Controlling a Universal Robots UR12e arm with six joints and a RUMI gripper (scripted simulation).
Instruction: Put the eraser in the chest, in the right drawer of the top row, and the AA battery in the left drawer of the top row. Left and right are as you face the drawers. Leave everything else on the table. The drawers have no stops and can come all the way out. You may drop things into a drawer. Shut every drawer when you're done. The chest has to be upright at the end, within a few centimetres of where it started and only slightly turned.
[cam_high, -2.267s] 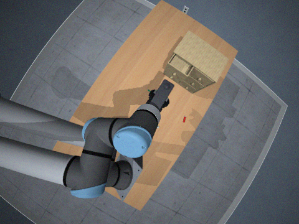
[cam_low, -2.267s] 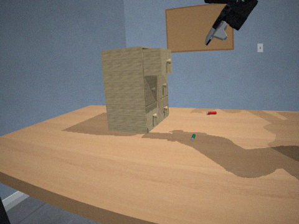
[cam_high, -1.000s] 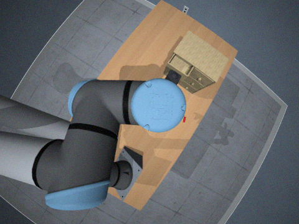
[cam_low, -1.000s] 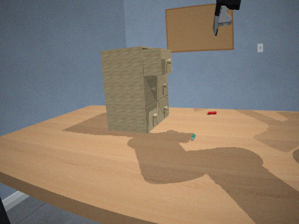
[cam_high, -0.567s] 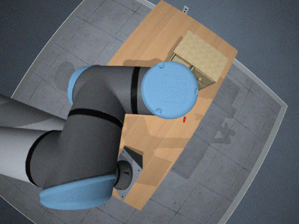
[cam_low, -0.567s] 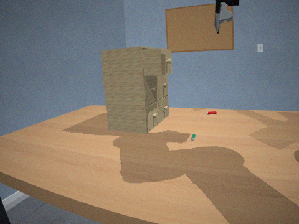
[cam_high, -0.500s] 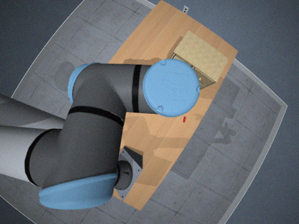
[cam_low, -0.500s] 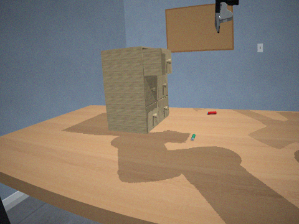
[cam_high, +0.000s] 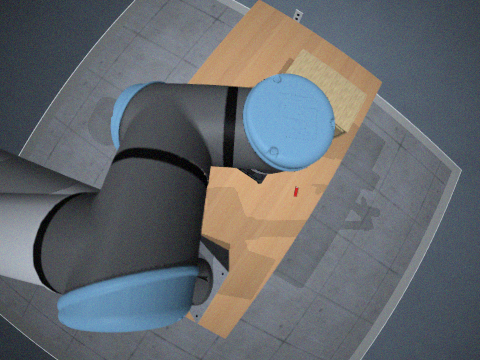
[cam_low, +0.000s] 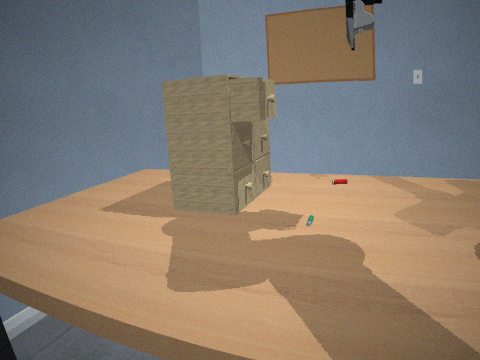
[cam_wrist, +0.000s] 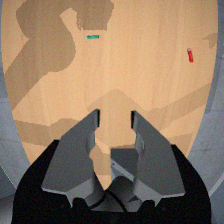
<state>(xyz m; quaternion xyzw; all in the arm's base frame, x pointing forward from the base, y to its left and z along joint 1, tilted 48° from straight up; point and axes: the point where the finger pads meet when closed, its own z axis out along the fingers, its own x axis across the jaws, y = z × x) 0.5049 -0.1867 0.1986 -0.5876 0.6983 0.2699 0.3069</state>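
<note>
Arm bent over table; gripper (cam_low: 361, 22) (cam_wrist: 115, 111) raised, pointing down, jaws parted, nothing between them.

The tabletop (cam_high: 235, 55) (cam_low: 125, 265) (cam_wrist: 115, 65) is a flat surface of warm orange-brown wood with faint streaks of grain and straight outer edges. Directly on it stands an upright chest of drawers in pale, streaky yellowish-tan wood (cam_high: 345, 97) (cam_low: 200, 145). Apart from the chest lie two small cylinders, each on its side: a green one with a light-coloured end (cam_low: 310, 220) (cam_wrist: 93, 37), the nearer to the chest in the exterior view, and a red one with a pale end (cam_high: 296, 191) (cam_low: 340, 181) (cam_wrist: 190, 55). The two lie well apart from each other. Broad dark shadows fall across the wood.
</note>
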